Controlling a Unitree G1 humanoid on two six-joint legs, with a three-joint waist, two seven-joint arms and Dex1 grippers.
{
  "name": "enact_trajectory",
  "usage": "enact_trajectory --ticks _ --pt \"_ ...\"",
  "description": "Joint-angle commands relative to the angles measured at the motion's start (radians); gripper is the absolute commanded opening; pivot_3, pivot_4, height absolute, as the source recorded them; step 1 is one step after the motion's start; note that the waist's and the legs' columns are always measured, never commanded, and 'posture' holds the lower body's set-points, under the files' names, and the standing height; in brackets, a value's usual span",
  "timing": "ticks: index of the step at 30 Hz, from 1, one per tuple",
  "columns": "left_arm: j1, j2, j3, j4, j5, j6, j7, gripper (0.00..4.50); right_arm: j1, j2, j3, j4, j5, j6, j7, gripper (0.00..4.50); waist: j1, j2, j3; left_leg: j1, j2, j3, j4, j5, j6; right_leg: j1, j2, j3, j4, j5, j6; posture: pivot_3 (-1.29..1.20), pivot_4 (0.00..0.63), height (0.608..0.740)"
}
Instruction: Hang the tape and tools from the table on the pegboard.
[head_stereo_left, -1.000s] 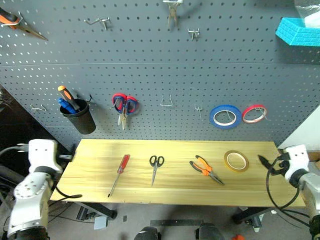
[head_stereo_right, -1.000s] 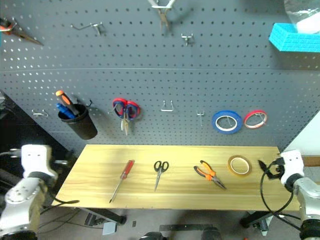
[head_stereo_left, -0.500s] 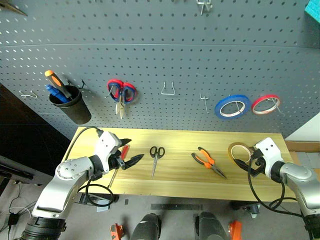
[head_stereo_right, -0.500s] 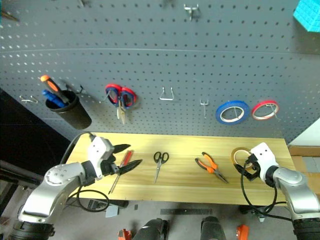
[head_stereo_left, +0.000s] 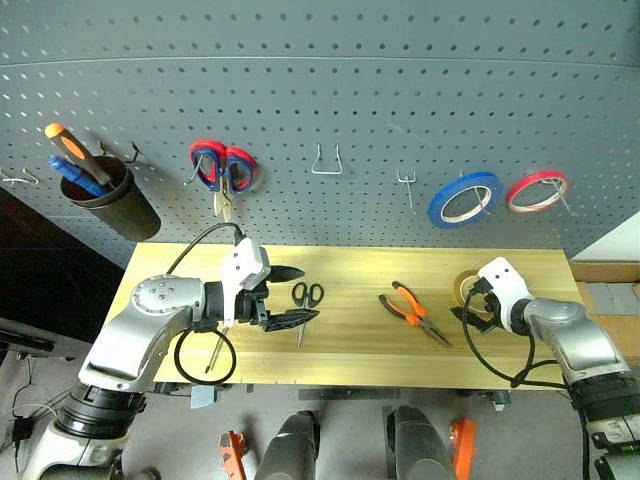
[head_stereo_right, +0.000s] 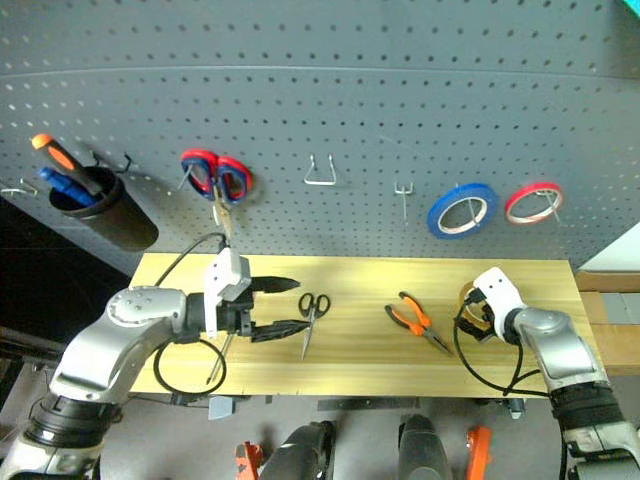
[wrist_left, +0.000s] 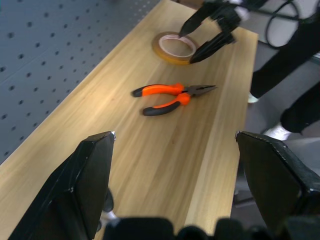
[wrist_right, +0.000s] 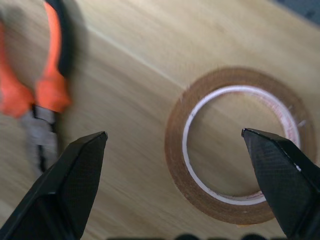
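Observation:
The pegboard (head_stereo_left: 350, 90) rises behind the wooden table (head_stereo_left: 350, 345). On the table lie black-handled scissors (head_stereo_left: 303, 296), orange-and-black pliers (head_stereo_left: 408, 310) and the yellow tape (wrist_right: 181, 150). My left gripper (head_stereo_left: 295, 296) is open and points right, its fingertips on either side of the scissors' handles, above them. It covers the red screwdriver's handle; only the shaft (head_stereo_left: 214, 352) shows. My right gripper (head_stereo_left: 466, 308) is open at the tape, with one side of the roll between its spread fingers (wrist_right: 285, 175). The left wrist view shows the pliers (wrist_left: 170, 95) and the tape (wrist_left: 165, 52) beyond them.
On the pegboard hang red-and-blue scissors (head_stereo_left: 222, 168), a blue tape roll (head_stereo_left: 463, 198), a red tape roll (head_stereo_left: 536, 190) and a black cup of screwdrivers (head_stereo_left: 100, 195). Bare hooks (head_stereo_left: 326, 160) sit above the table's middle.
The camera has tilted down. My left gripper swung in from the table's left end to the scissors. My right gripper moved in from the right end to the tape.

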Motion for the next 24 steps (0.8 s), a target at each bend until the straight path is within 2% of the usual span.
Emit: enact_trajectory --ticks 1,5,7,10,19,24 --pt "-0.017 0.008 0.008 0.004 -0.003 -0.005 -0.013 4.14 -0.051 0.013 0.028 0.112 -0.045 -0.045 -0.003 4.50 -0.003 -0.002 0.007 0.000 0.000 0.001 0.001 0.000 0.000 -0.001 0.000 0.000 0.002 0.000 0.000 -0.08 0.316 0.740" --pt "-0.012 0.011 0.009 0.005 0.002 -0.012 -0.014 4.14 -0.108 0.021 0.057 0.248 -0.076 -0.086 0.023 4.50 -0.010 -0.004 0.011 -0.001 0.001 0.004 0.003 0.000 0.000 -0.004 0.000 0.001 0.005 0.000 0.000 -0.07 0.316 0.740" --pt "-0.006 0.013 0.013 0.004 0.004 -0.015 -0.012 4.21 -0.133 0.022 0.073 0.308 -0.090 -0.104 0.042 4.09 -0.011 -0.004 0.012 -0.001 0.001 0.004 0.003 0.000 0.000 -0.004 -0.001 0.001 0.005 0.000 0.000 -0.07 0.312 0.740" --pt "0.001 0.016 0.020 0.000 0.001 -0.013 -0.010 4.21 -0.159 0.025 0.083 0.370 -0.093 -0.112 0.076 3.22 -0.011 -0.004 0.012 -0.001 0.001 0.005 0.005 0.000 0.000 -0.004 -0.001 0.001 0.006 0.000 0.000 -0.07 0.307 0.740" --pt "0.005 0.028 0.038 -0.001 -0.019 0.001 -0.012 4.21 -0.192 0.034 0.103 0.440 -0.109 -0.106 0.160 0.13 -0.011 -0.005 0.011 -0.001 0.001 0.005 0.011 0.000 0.000 -0.002 0.000 0.000 0.008 0.000 0.000 -0.07 0.293 0.740" --pt "0.010 0.025 0.053 -0.001 -0.040 0.012 -0.012 4.21 -0.178 0.043 0.083 0.418 -0.115 -0.111 0.134 0.11 -0.011 -0.006 0.010 -0.001 0.001 0.005 0.012 0.000 0.000 -0.002 0.000 0.000 0.008 0.000 0.000 -0.07 0.290 0.740"
